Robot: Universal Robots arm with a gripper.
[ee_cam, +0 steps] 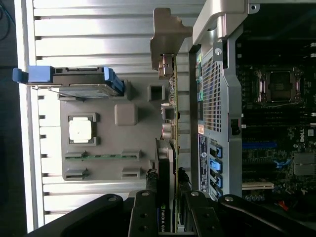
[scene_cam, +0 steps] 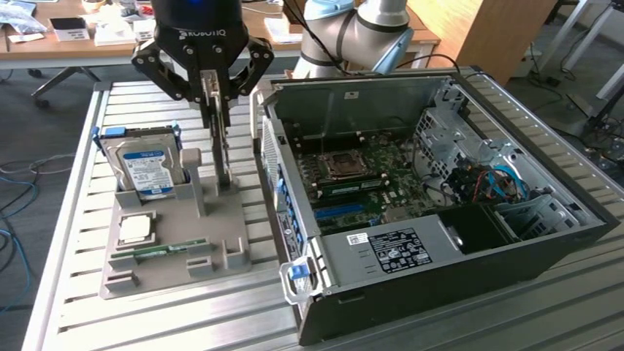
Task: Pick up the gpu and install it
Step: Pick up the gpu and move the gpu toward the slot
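1. Gripper (scene_cam: pixel 215 110) is clamping the gpu (scene_cam: pixel 224 157) between its fingers, one finger pressing on each flat face.
2. The gpu is hanging upright and edge-on, with its lower end at the gray holder (scene_cam: pixel 180 248); I cannot tell if it is touching it.
3. It is standing between the hard drive (scene_cam: pixel 146 172) and the open computer case (scene_cam: pixel 546 219), just beside the case wall.
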